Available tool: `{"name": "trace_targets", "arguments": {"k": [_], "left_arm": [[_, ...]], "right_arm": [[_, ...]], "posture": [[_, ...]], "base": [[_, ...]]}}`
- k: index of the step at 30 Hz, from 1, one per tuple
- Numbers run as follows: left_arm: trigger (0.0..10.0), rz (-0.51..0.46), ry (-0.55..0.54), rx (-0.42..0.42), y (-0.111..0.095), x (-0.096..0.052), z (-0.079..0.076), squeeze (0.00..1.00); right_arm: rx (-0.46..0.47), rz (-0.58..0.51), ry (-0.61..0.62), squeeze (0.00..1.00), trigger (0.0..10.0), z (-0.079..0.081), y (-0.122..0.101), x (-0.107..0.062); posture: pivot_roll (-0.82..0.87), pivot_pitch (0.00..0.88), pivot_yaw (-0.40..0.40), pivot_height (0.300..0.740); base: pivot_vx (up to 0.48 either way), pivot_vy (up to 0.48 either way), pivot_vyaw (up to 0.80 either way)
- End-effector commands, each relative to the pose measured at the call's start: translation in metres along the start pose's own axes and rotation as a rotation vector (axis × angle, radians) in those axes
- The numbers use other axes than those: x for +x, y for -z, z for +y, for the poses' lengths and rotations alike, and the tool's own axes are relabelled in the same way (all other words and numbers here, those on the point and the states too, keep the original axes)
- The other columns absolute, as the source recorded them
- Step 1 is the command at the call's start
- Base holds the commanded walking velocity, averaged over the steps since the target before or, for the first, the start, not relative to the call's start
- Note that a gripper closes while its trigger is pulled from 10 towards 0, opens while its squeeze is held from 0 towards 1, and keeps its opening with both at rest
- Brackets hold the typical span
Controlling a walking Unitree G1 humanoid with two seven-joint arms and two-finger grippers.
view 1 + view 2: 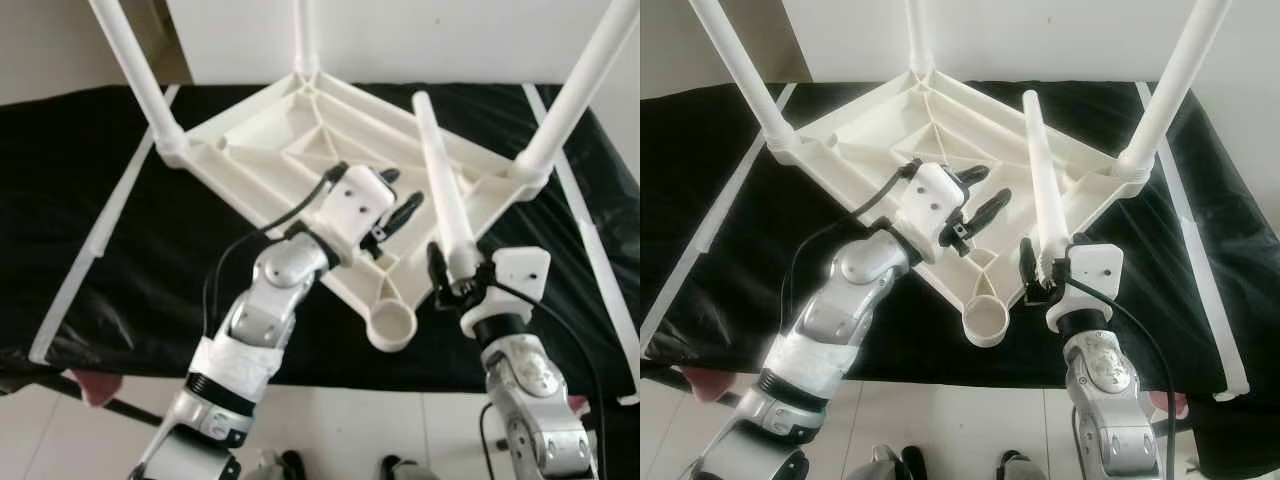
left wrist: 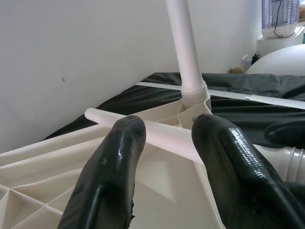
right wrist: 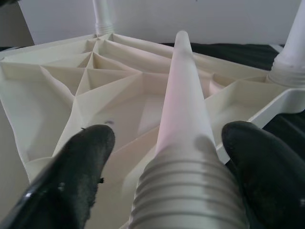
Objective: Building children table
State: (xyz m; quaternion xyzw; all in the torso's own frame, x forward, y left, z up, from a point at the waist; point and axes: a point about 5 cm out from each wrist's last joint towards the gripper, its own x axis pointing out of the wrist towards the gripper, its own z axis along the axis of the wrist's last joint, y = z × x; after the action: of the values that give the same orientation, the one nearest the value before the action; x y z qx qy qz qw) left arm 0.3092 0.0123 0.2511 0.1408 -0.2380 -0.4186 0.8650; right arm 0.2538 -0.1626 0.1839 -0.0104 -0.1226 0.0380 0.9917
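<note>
Fingers on our right gripper [image 1: 452, 283] pinch the thick, ridged end of the loose leg [image 1: 438, 180], one black finger on each side of it. We hold that white leg nearly level, thin tip pointing away from us, just to the right of the empty socket [image 1: 391, 325]. The ridged end is not in the socket yet.

That round socket is the near corner of the table top [image 1: 270, 140], and it is the one cup-like thing here. It is open and has nothing in it. We think the next job is to bring the ridged end over the hole, stand the leg straight above it, then push or turn it in. If the leg goes in crooked it may jam, so we should line it up first and go slowly.

A little farther in, our left gripper [image 1: 397, 203] hangs over the ribbed underside of the table top with its fingers spread, holding nothing. It could press down there so the top does not slide.

Upside down, the white table top lies on a black worktop [image 1: 120, 290]. Three more legs already stand up from its other corners: the left leg [image 1: 135, 70], the far leg [image 1: 303, 35] and the right leg [image 1: 578, 90].
</note>
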Motion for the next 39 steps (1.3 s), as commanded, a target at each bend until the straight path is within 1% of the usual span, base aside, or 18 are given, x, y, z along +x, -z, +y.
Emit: {"name": "trace_targets", "arguments": {"k": [1, 3, 4, 5, 7, 8, 11, 21, 22, 23, 24, 30, 32, 34, 35, 36, 37, 39], "left_arm": [[10.0, 0.004, 0.003, 0.002, 0.000, -0.001, -0.003, 0.00], [10.0, 0.003, 0.002, 0.002, 0.000, -0.001, -0.002, 0.00], [10.0, 0.003, 0.001, 0.003, 0.000, -0.001, -0.002, 0.00], [10.0, 0.003, 0.000, 0.003, -0.001, -0.001, -0.002, 0.00], [10.0, 0.003, -0.001, 0.003, -0.001, -0.001, -0.002, 0.00], [10.0, 0.002, 0.000, 0.002, -0.001, -0.002, -0.002, 0.00], [10.0, 0.000, 0.002, -0.001, -0.001, -0.001, -0.003, 0.00], [10.0, -0.006, 0.005, -0.004, -0.003, -0.001, -0.004, 0.00], [10.0, -0.006, 0.005, -0.004, -0.003, -0.001, -0.004, 0.00], [10.0, -0.006, 0.005, -0.004, -0.003, -0.001, -0.004, 0.00], [10.0, -0.005, 0.005, -0.005, -0.003, -0.001, -0.005, 0.00], [10.0, -0.005, 0.006, -0.005, -0.003, 0.000, -0.005, 0.00], [10.0, -0.005, 0.008, -0.007, -0.002, 0.000, -0.005, 0.00], [10.0, -0.005, 0.008, -0.007, -0.002, 0.000, -0.005, 0.00], [10.0, -0.005, 0.008, -0.008, -0.002, 0.000, -0.006, 0.00], [10.0, -0.005, 0.005, -0.041, -0.002, 0.000, -0.006, 0.00], [10.0, -0.009, 0.003, -0.074, -0.002, 0.000, -0.006, 1.00], [10.0, -0.010, 0.000, -0.090, -0.002, -0.001, -0.005, 1.00]], "right_arm": [[0.008, 0.020, 0.001, 1.00, 10.0, 0.001, 0.005, -0.003], [0.000, 0.022, 0.001, 1.00, 10.0, 0.001, 0.006, -0.003], [-0.023, 0.024, -0.007, 0.09, 10.0, 0.002, 0.006, -0.004], [-0.044, 0.024, -0.012, 0.00, 10.0, 0.002, 0.007, -0.004], [-0.078, 0.022, -0.020, 0.00, 10.0, 0.003, 0.007, -0.004], [-0.207, 0.009, -0.055, 0.00, 10.0, 0.004, 0.005, -0.005], [-0.361, 0.022, -0.090, 0.00, 10.0, 0.004, 0.009, -0.006], [-0.342, 0.076, -0.058, 0.00, 10.0, 0.002, 0.020, -0.007], [-0.318, 0.073, -0.059, 0.00, 7.8, 0.003, 0.020, -0.007], [-0.303, 0.071, -0.060, 0.00, 7.8, 0.004, 0.020, -0.007], [-0.259, 0.062, -0.058, 0.00, 0.0, 0.005, 0.018, -0.006], [-0.182, 0.053, -0.044, 0.00, 0.0, 0.006, 0.016, -0.005], [0.022, 0.007, -0.028, 0.00, 0.0, 0.008, 0.006, -0.002], [0.022, 0.007, -0.028, 0.00, 0.0, 0.008, 0.006, -0.002], [0.112, -0.008, -0.013, 0.00, 0.0, 0.008, 0.003, -0.001], [0.168, -0.017, 0.000, 0.00, 10.0, 0.008, 0.001, 0.000], [0.191, -0.011, 0.014, 0.00, 10.0, 0.006, 0.002, 0.000], [0.215, -0.007, 0.028, 0.00, 10.0, 0.005, 0.002, 0.001]], "posture": [[-0.15, 0.174, 0.047, 0.740], [-0.15, 0.174, 0.048, 0.740], [-0.15, 0.174, 0.047, 0.740], [-0.15, 0.174, 0.047, 0.740], [-0.15, 0.174, 0.047, 0.740], [-0.15, 0.174, 0.047, 0.740], [-0.15, 0.174, 0.047, 0.740], [-0.15, 0.171, 0.048, 0.740], [-0.15, 0.172, 0.047, 0.740], [-0.15, 0.172, 0.047, 0.740], [-0.15, 0.172, 0.048, 0.740], [-0.15, 0.173, 0.047, 0.740], [-0.15, 0.173, 0.046, 0.740], [-0.15, 0.173, 0.046, 0.740], [-0.15, 0.172, 0.045, 0.740], [-0.15, 0.172, 0.044, 0.740], [-0.15, 0.171, 0.044, 0.740], [-0.15, 0.171, 0.044, 0.740]], "base": [[0.000, 0.000, 0.00], [0.000, 0.000, 0.00], [0.000, 0.000, 0.00], [0.000, 0.000, 0.00], [0.000, 0.000, 0.00], [0.000, 0.000, 0.00], [0.000, 0.000, 0.00], [0.000, 0.000, 0.00], [0.000, 0.000, 0.00], [0.000, 0.000, 0.00], [0.000, 0.000, 0.00], [0.000, 0.000, 0.00], [0.000, 0.000, 0.00], [0.000, 0.000, 0.00], [0.000, 0.000, 0.00], [0.000, 0.000, 0.00], [0.000, 0.000, 0.00], [0.000, 0.000, 0.00]]}}
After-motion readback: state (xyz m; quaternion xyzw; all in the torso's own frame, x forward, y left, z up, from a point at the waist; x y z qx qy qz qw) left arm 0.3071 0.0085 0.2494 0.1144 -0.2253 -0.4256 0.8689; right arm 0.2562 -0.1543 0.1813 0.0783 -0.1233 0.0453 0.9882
